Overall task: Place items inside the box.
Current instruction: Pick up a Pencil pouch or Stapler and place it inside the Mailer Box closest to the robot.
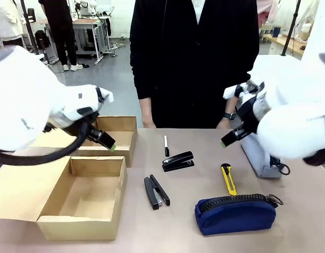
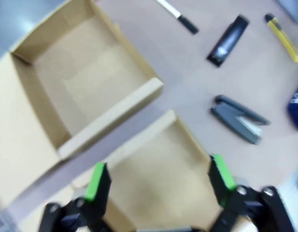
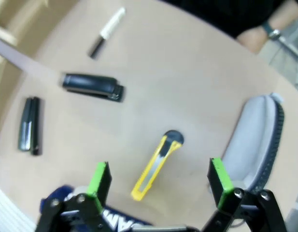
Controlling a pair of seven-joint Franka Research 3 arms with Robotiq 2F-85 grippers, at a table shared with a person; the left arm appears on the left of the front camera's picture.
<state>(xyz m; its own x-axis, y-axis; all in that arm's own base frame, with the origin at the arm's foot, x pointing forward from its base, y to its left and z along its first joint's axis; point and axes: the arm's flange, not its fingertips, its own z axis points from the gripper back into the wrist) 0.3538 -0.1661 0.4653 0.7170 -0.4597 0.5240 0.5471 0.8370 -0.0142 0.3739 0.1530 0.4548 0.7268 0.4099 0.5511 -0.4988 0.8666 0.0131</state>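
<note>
Presently we record: left end effector jaws wide apart, empty, above box; right end effector likewise spread, empty, over yellow utility knife on desk.

On surface: 2 blk staplers: shut stapler, splayed stapler. 1 marker, 1 yellow utility knife, 1 navy zip pouch, 1 grey case. 2 tan cartons, lids up: nearer carton, farther carton. 2 grippers: left gripper, right gripper. 1 person.
</note>
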